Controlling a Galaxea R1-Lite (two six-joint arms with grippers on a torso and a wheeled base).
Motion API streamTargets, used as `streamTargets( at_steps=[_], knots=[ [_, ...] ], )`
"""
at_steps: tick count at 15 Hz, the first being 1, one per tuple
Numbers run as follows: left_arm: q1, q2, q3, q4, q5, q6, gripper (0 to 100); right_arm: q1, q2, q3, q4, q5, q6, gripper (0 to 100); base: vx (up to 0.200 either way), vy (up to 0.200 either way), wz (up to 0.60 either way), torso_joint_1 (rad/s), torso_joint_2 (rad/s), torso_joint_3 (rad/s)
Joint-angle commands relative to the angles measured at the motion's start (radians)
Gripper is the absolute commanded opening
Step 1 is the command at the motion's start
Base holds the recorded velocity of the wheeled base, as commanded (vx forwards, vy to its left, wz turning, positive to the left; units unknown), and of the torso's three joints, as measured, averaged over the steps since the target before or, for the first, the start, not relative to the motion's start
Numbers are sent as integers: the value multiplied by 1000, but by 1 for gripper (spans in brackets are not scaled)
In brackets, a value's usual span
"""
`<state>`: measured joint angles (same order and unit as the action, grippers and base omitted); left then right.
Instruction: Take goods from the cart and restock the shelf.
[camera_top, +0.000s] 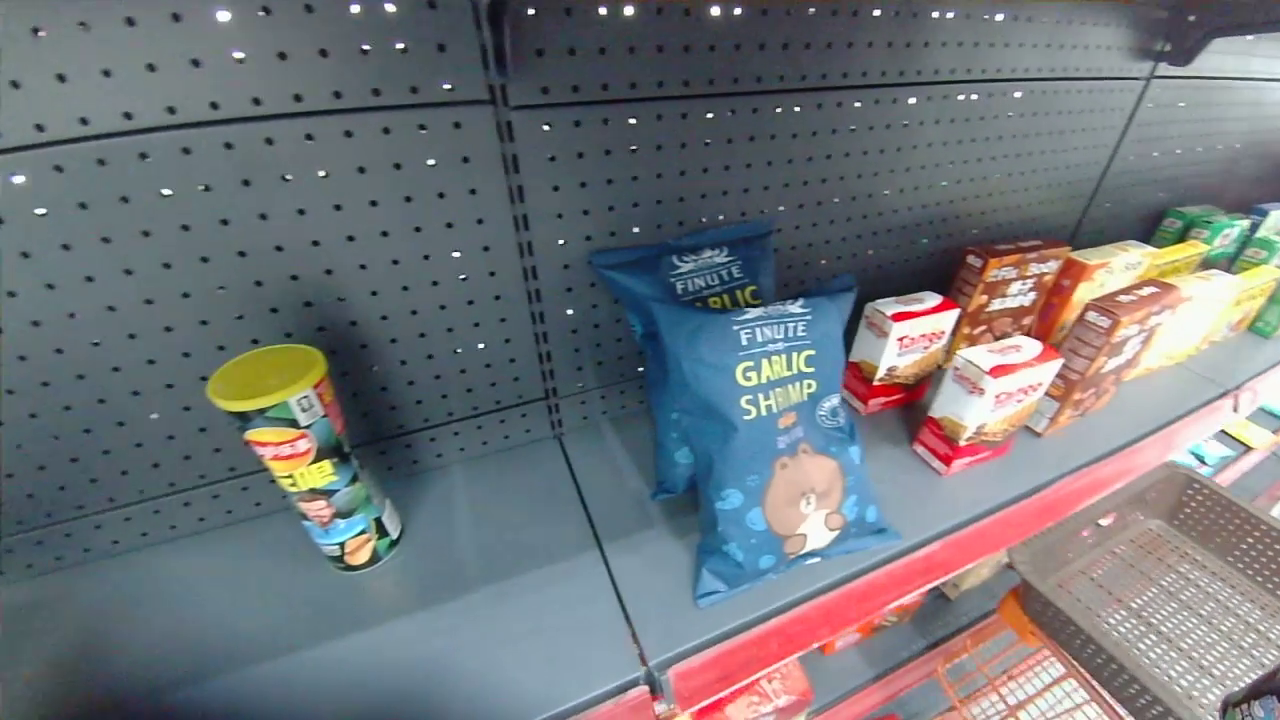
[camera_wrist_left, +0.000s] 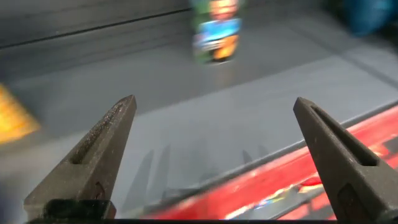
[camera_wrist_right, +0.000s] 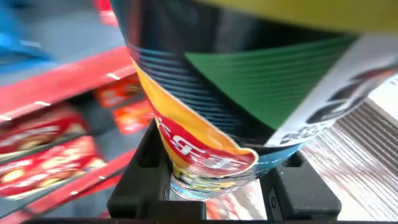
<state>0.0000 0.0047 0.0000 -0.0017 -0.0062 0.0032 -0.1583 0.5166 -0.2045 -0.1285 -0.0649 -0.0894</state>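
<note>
A chips can (camera_top: 305, 458) with a yellow lid stands upright on the left part of the grey shelf (camera_top: 480, 590). The left wrist view has the same can (camera_wrist_left: 215, 31) farther off, beyond my left gripper (camera_wrist_left: 214, 162). That gripper is open and holds nothing, hovering over the shelf's front edge. My right gripper (camera_wrist_right: 217, 190) is shut on a second chips can (camera_wrist_right: 249, 93) with a yellow lid and a green and black wrap. It holds the can in the air beside the cart basket (camera_wrist_right: 373, 137).
Two blue garlic shrimp bags (camera_top: 770, 440) lean on the pegboard at mid-shelf. Red-and-white boxes (camera_top: 985, 400) and brown and yellow boxes (camera_top: 1110, 320) fill the right. The brown cart basket (camera_top: 1160, 590) sits low right, below the red shelf lip (camera_top: 900, 580). Open shelf lies between can and bags.
</note>
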Motion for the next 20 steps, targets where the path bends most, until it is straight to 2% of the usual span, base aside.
streamTargets(
  at_steps=[1,5,7,9,13,18,19,20],
  knots=[
    [0,1,0,0,0,0,100,0,-7,2,0,0,0,0,0,0,600,2,7,7],
    [0,1,0,0,0,0,100,-3,-7,2,7,0,0,0,0,0,600,4,7,4],
    [0,1,0,0,0,0,100,-6,-9,2,9,11,0,0,0,0,0,0,0,0],
    [0,1,0,0,0,0,100,-4,-32,-12,7,79,0,0,0,0,0,0,0,0],
    [0,1,0,0,0,0,100,37,-81,-21,6,139,2,0,0,0,0,0,0,0],
    [0,1,0,0,0,0,100,174,-194,-21,12,168,2,0,0,0,0,0,0,0],
    [0,0,0,0,0,0,100,243,-231,-12,24,171,0,0,0,0,0,0,0,0],
    [0,0,0,0,0,0,100,272,-254,-7,36,171,-1,0,0,0,0,0,0,0]
  ],
)
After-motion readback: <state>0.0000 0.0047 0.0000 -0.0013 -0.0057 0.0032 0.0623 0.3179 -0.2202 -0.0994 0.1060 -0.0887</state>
